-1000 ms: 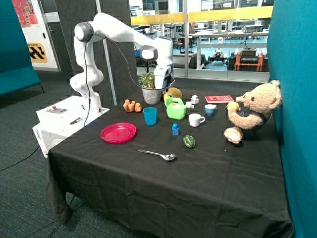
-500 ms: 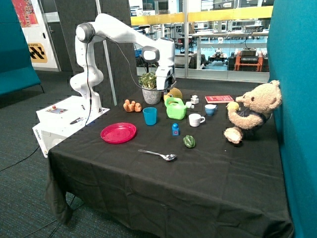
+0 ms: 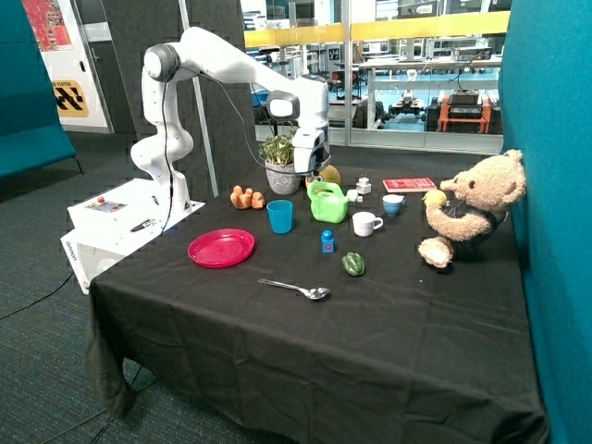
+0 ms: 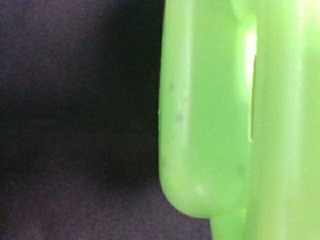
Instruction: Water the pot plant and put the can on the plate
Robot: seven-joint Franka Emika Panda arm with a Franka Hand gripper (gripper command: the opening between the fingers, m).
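Wrist view shows you the green watering can filling the right half of the frame at very close range, dark cloth beside it, so the camera is almost on top of the can and neither finger appears. In the outside view the can stands upright on the black tabletop near the centre of the frame, its spout pointing right toward the white mug. The end effector hangs just above the can's handle, at the upper centre of the frame; you cannot tell from either view whether it is spread or closed.

Judging from this, the step in hand is the grasp, and neither watering nor placing is done. Centre over the top handle before you descend, since the wrist view has the can off to one side. Close across the handle's narrow part so the can hangs level.

The pot plant stands just behind and left of the can, very near the arm, so lift straight up before swinging toward it. The blue cup lies on the way to the pink plate at the left of the frame; carry the can high over it.
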